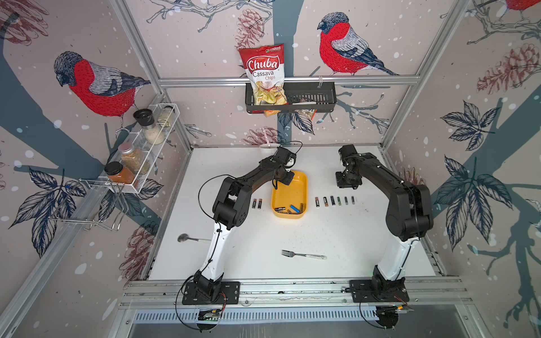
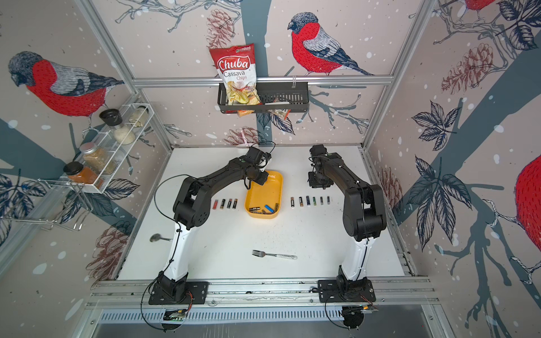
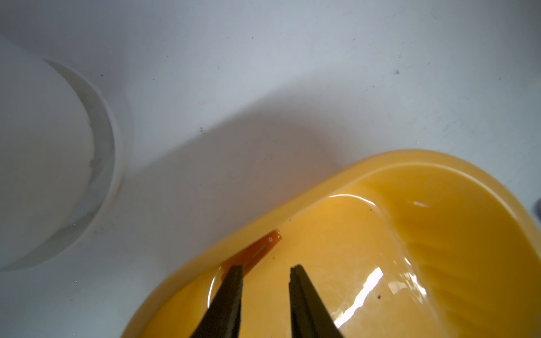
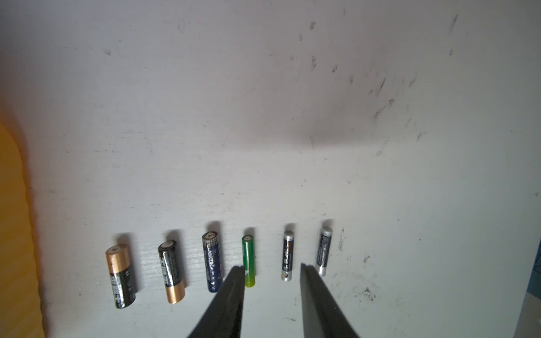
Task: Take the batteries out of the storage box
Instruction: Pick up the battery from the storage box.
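White table, batteries rowed beside box, long axes front-to-back, left tool and right tool parted

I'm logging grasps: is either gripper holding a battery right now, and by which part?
Nothing is held. The left gripper hangs open over the yellow box; the right gripper hangs open above the row of batteries.

You are looking into a robot lab cell that is posing as a kitchen. Aluminium framing is carrying bird wallpaper. A spice rack is hanging well out to the left of the left gripper. A black basket holding a chips bag is hanging high beyond the left gripper and the right gripper. In front of them, the arm bases are sitting bolted to a rail.
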`<state>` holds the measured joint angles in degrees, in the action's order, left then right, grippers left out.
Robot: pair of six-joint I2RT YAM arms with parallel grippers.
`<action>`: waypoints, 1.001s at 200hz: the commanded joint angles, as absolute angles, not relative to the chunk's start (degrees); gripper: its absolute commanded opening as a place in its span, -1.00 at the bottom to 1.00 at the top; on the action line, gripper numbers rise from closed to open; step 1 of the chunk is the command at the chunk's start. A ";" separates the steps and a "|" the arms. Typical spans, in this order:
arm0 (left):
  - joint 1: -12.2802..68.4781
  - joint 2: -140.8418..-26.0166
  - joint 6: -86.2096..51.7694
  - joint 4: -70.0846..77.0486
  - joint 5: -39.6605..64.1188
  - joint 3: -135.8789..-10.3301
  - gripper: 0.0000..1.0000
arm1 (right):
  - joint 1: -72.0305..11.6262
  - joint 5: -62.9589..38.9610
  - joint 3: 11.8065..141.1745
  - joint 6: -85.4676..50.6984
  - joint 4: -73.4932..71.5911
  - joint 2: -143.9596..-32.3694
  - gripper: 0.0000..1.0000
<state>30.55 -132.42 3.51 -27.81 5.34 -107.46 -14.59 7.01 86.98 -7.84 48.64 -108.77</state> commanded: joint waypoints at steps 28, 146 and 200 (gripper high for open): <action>30.74 -133.77 5.18 -26.47 5.45 -108.67 -0.35 | -14.55 7.74 87.19 -7.94 50.39 -108.56 -0.23; 30.74 -134.21 4.93 -24.59 4.51 -105.75 -0.35 | -14.33 7.63 86.49 -7.56 50.37 -108.11 -0.24; 30.79 -133.82 4.05 -26.76 4.12 -106.07 -0.57 | -14.24 7.29 86.48 -7.39 50.02 -107.86 -0.24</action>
<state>30.61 -134.37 4.54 -25.23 4.38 -106.04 -14.22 7.03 86.52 -7.62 49.74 -108.49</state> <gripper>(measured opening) 0.229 0.381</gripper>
